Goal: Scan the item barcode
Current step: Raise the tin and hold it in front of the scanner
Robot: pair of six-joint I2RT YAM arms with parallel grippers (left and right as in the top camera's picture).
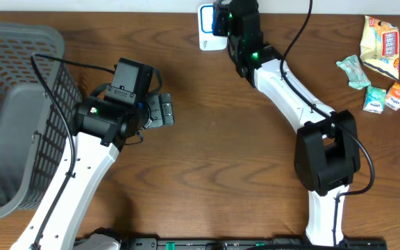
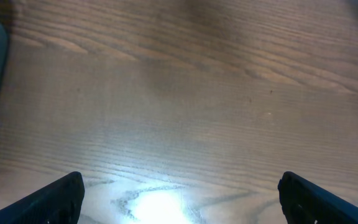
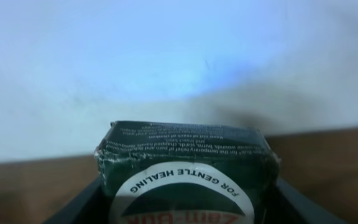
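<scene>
The task looks, to my judgement, to be in its main step and not yet finished; the small dark green box [image 3: 185, 168] is already lifted from the table [image 1: 207, 160] and is presented to the white scanner [image 1: 208, 36], which stands at the far edge of the table; in the right wrist view the box is in front of the pale surface beyond the table's edge, with a bluish light falling on that surface just above the box. If a barcode is turned to the scanner I cannot tell; the side which the camera sees carries only small print and a round label with the words "for gentle healing". What is left, I think, is to get the reading and then to put the box away; if the reading has happened already, the pictures do not show.

The right gripper [image 3: 185, 196] pinches the box between its two fingers, one on each side of it; the right arm is stretched long from its base, which is well apart from the scanner on the near side, and its wrist is held nearly level near the scanner.

The left gripper [image 1: 160, 111] is spread wide with nothing between the fingers; it is held high over bare wood, well to the left of the scanner and nearer to the front. A grey basket [image 1: 47, 42] stands further left from the scanner; some snack packets [image 1: 382, 45] lie far to its right.
</scene>
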